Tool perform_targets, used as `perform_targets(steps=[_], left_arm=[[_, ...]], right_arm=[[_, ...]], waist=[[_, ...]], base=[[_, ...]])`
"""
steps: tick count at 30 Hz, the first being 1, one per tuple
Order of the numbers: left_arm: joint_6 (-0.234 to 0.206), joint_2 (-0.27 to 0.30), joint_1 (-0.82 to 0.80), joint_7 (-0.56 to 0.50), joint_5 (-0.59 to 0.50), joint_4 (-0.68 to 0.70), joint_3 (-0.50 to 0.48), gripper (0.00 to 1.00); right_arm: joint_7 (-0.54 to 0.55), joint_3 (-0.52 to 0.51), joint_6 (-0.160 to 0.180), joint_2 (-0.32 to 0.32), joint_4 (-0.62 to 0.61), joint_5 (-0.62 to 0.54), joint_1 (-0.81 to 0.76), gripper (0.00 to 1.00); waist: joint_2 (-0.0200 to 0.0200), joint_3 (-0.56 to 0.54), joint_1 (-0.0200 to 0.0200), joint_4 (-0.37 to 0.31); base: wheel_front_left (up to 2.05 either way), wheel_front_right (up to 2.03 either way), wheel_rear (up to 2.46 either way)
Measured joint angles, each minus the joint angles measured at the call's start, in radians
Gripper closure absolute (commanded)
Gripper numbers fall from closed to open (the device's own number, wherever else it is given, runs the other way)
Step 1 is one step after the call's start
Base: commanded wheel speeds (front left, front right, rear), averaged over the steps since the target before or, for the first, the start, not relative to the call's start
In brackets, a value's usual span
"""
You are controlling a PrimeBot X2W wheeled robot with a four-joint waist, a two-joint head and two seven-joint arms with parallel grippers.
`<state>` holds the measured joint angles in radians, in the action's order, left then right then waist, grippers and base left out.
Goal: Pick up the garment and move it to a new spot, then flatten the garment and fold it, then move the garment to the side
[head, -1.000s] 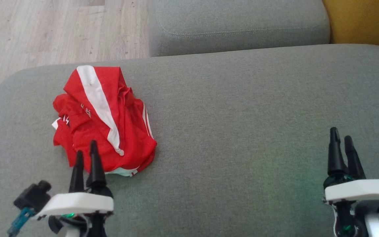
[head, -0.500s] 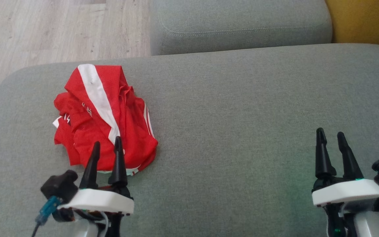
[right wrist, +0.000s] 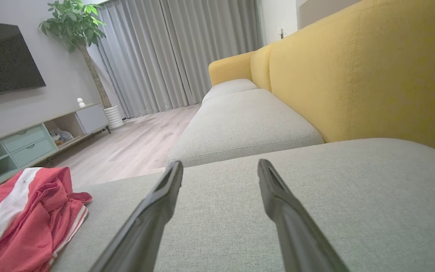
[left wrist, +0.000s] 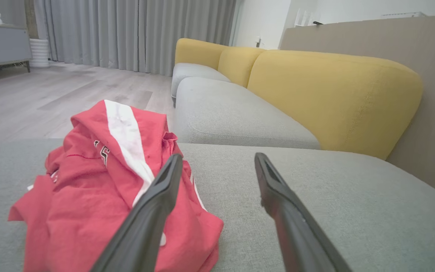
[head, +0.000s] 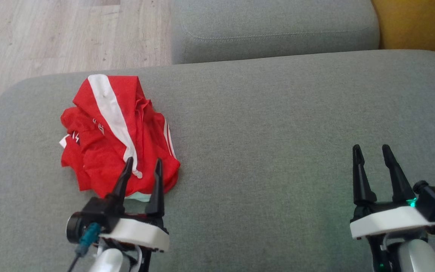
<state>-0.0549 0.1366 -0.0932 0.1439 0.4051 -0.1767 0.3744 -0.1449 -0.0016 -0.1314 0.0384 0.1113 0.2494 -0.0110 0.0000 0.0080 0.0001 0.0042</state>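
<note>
The crumpled red garment with a white stripe [head: 100,151] sits in a heap on the grey fabric sofa cushion [head: 278,124], right in front of the left claw [head: 144,162], whose dark fingertips overlap the heap's near edge in the head view. That claw is spread wide with nothing in it. The right claw [head: 371,148] is wide open and empty too, and the garment is well off to its left.

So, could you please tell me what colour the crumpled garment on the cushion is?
The garment is red with a broad white stripe, clearest in the head view.
</note>
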Motion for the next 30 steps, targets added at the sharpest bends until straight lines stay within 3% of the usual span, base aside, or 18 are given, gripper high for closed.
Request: perform_targets(steps=[20, 25, 30], left_arm=[[-0.094, 0.061, -0.078, 0.060, -0.291, -0.088, 0.198, 0.00], [-0.111, 0.049, -0.081, 0.078, -0.264, -0.085, 0.196, 0.00], [-0.106, 0.018, -0.065, 0.094, -0.179, -0.051, 0.115, 0.00]], right_arm=[[-0.057, 0.017, 0.000, 0.001, -0.017, -0.312, -0.002, 0.00], [-0.076, 0.018, 0.000, 0.001, -0.037, -0.324, -0.002, 0.00], [-0.088, -0.018, 0.000, 0.001, -0.031, -0.220, -0.020, 0.00]], waist=[[0.0000, -0.003, 0.0000, 0.017], [0.0000, -0.003, 0.0000, 0.020], [0.0000, -0.002, 0.0000, 0.020]], base=[[0.00, 0.00, 0.00], [0.00, 0.00, 0.00], [0.00, 0.00, 0.00]])
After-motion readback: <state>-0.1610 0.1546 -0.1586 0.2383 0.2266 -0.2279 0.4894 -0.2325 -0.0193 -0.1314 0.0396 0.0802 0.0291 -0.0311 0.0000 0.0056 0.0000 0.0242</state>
